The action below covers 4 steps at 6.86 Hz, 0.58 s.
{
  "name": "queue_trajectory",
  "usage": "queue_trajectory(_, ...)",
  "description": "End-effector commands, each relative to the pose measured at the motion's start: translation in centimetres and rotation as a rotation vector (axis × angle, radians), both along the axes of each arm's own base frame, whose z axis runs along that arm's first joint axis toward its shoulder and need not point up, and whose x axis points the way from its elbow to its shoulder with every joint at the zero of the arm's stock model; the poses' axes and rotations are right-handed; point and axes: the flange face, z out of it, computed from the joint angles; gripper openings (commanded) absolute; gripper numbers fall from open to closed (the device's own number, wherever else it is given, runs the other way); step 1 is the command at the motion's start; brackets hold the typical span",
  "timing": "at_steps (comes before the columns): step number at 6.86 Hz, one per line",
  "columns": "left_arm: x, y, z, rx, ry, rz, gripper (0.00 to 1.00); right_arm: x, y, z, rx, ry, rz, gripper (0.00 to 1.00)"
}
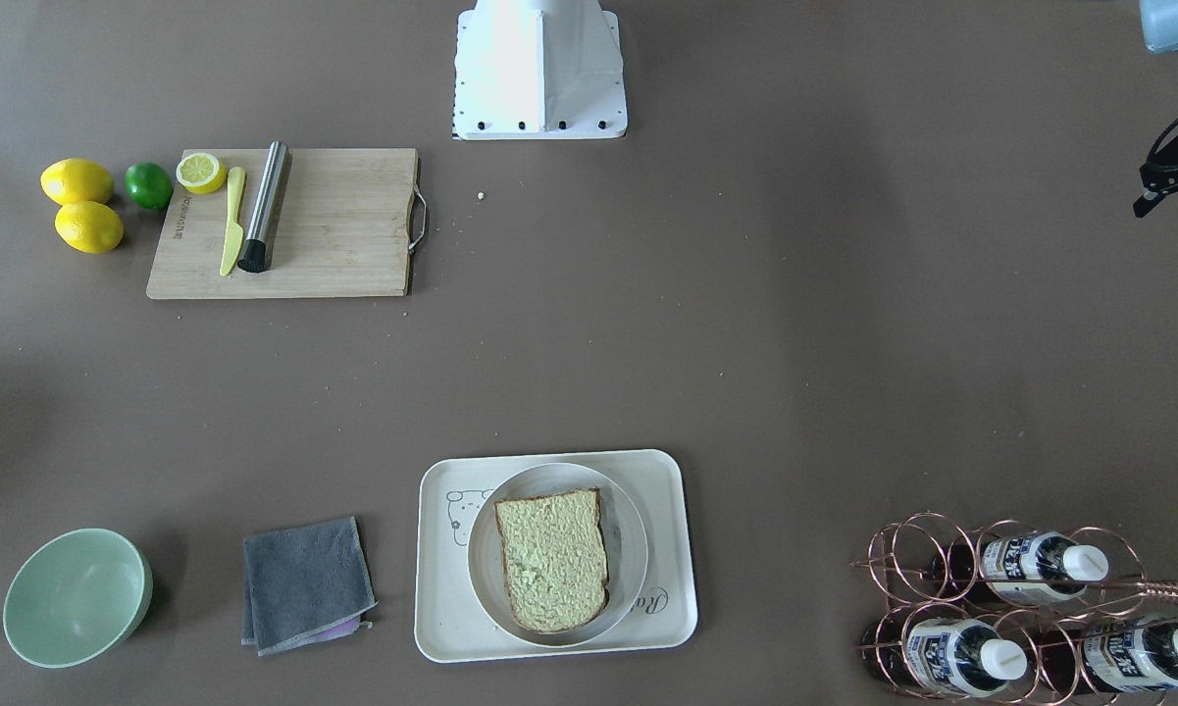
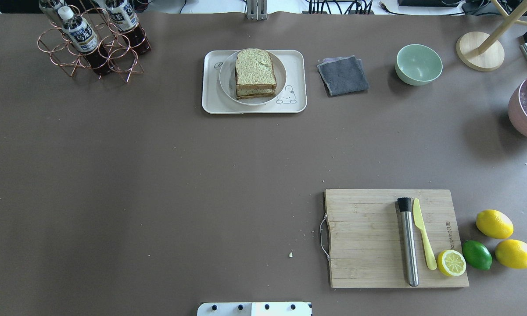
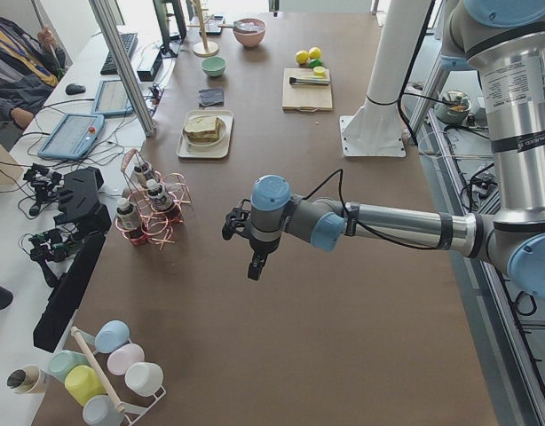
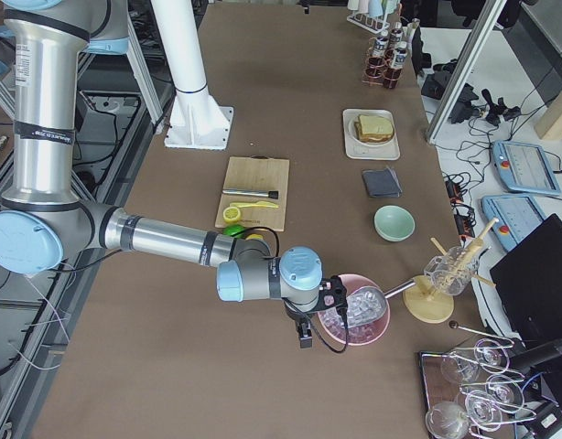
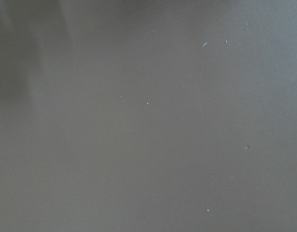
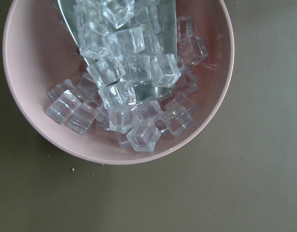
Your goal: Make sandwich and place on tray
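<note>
The sandwich point(image 2: 255, 72) is two greenish-tan bread slices stacked on a round white plate point(image 2: 226, 83). The plate stands on the cream tray point(image 2: 210, 103) at the table's far middle. It also shows in the front view point(image 1: 552, 559), where only the top slice is seen. The egg is hidden. My left gripper point(image 3: 255, 266) hangs over bare table far from the tray, on its left, near the bottle rack. My right gripper point(image 4: 306, 337) hangs at the table's right end beside a pink bowl. Both are open.
A wooden cutting board point(image 2: 368, 237) holds a steel muddler point(image 2: 408, 241), a yellow knife point(image 2: 423, 239) and a lemon half point(image 2: 451, 262). Lemons and a lime point(image 2: 476, 254) lie beside it. Also here are a grey cloth point(image 2: 343, 74), a green bowl point(image 2: 418, 63), a bottle rack point(image 2: 92, 41) and a pink ice bowl point(image 6: 114, 82).
</note>
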Motion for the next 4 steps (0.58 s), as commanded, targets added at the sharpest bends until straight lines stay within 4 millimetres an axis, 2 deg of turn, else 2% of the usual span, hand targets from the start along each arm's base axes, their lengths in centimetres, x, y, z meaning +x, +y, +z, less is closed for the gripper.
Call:
queue_trajectory(1, -2.1, 1.0, 2.5, -0.008, 0.023, 0.007, 0.97, 0.2, -3.1, -3.2, -0.004, 0.011, 0.004, 1.00)
queue_trajectory(2, -3.1, 0.8, 3.5, -0.043, 0.014, 0.004, 0.97, 0.2, -3.0, -3.4, -0.001, 0.013, 0.004, 1.00)
queue_trajectory(3, -4.6, -1.1, 2.7, -0.062, 0.000, 0.007, 0.97, 0.0, -3.2, -3.4, 0.000, 0.022, 0.002, 1.00)
queue_trajectory(4, -5.9, -3.3, 1.9, -0.109, -0.009, 0.020, 0.97, -0.3, -3.3, -4.5, -0.009, 0.021, 0.004, 1.00)
